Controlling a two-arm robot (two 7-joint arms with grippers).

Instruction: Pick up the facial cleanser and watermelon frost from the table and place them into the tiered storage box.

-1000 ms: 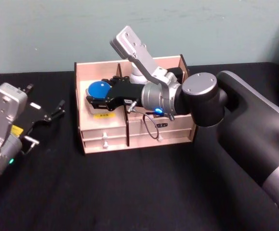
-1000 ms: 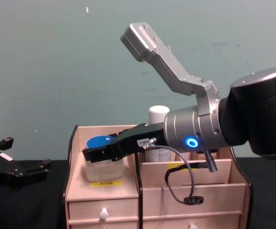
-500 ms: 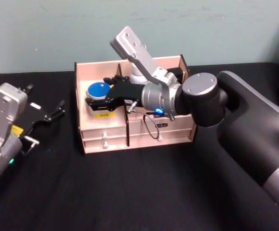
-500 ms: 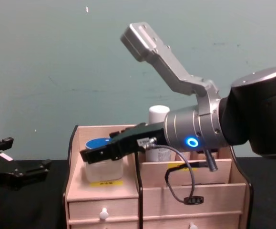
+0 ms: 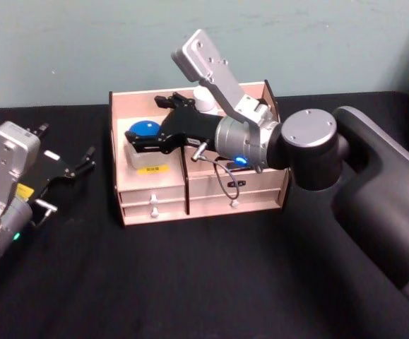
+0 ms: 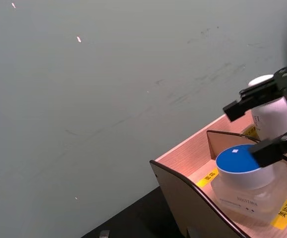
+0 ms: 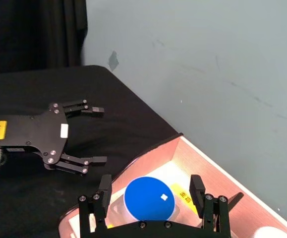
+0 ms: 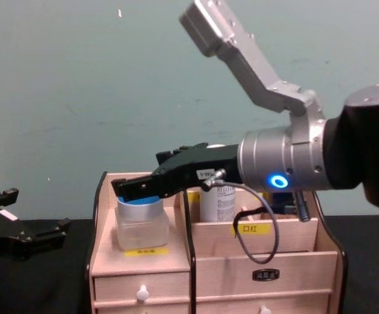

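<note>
The watermelon frost point(image 5: 139, 130), a frosted jar with a blue lid, stands in the left top compartment of the tiered storage box point(image 5: 153, 192). My right gripper point(image 5: 146, 120) hovers just above the jar, open and holding nothing; in the right wrist view its fingers point(image 7: 103, 191) straddle the blue lid point(image 7: 149, 199) from above. The facial cleanser point(image 8: 216, 203), a white bottle, stands upright in the compartment behind the divider, partly hidden by the right arm. The left gripper point(image 5: 68, 141) is held open above the black table, left of the box.
The box point(image 8: 222, 261) has two rows of small white-knobbed drawers along its front and yellow labels on its shelves. Black cloth covers the table point(image 5: 190, 282) in front. A grey-green wall stands close behind the box.
My right gripper has lifted up and away from the jar, and the wrist has risen. The jar stays seated in the left compartment. The left arm has not moved.
</note>
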